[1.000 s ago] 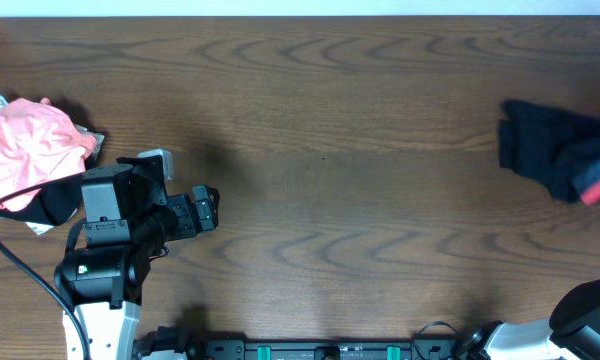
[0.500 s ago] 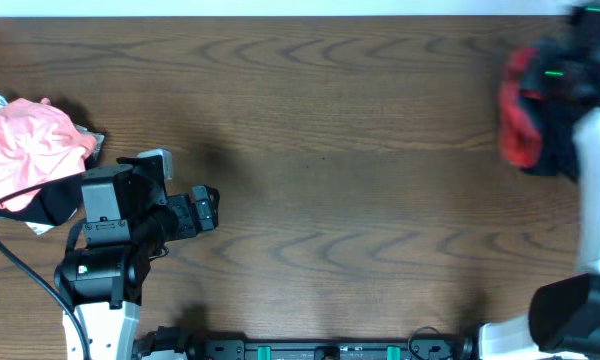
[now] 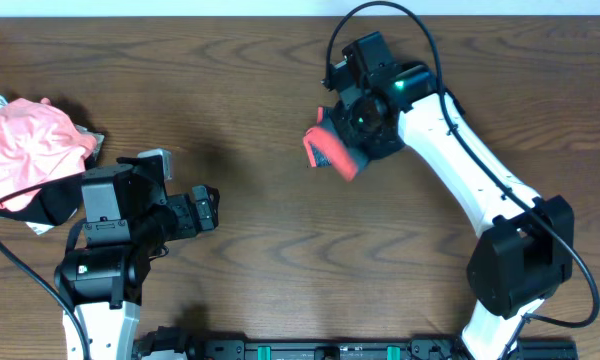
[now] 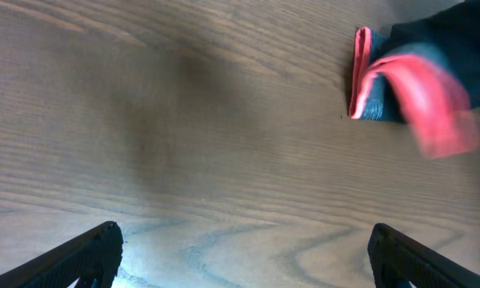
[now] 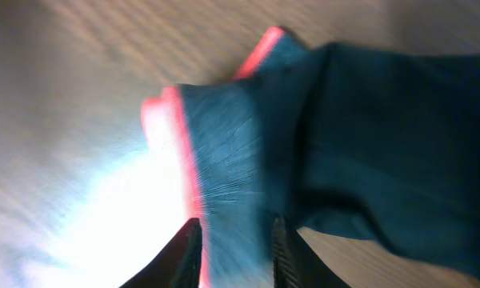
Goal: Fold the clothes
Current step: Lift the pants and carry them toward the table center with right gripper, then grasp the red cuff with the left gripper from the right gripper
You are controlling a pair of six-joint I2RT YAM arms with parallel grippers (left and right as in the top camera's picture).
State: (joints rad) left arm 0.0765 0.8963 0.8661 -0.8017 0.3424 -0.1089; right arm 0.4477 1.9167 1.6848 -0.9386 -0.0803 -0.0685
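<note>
The table (image 3: 280,60) takes up most of the overhead view: dark brown wood with a wavy, looping grain and a dull sheen. The right arm (image 3: 460,150) crosses its right half on a slant, with white shell links and black joints, and a black cable (image 3: 380,12) arcs over its wrist. The left arm (image 3: 105,260) sits low at the left, black blocks on a white base, well apart from the other.

At the far left edge lies a crumpled pink garment (image 3: 25,150), soft and creased, with a dark piece of cloth showing under its near edge. The left arm's wrist partly covers that corner from above.

The leggings (image 3: 330,152) are bunched into a small bundle at mid-table, just under the right arm's wrist – black stretch fabric, a heathered grey band, and a bright coral-red edge folded over itself. Bare wood lies between the bundle and the left arm.

The right gripper (image 5: 234,248) stands narrow, its two fingers close on either side of the grey waistband, which fills the gap and runs smooth beyond them. That view is blurred, with white glare at the left. The left gripper (image 4: 244,252) is spread wide and holds nothing – its black fingertips (image 4: 92,254) sit at the frame's lower corners.
</note>
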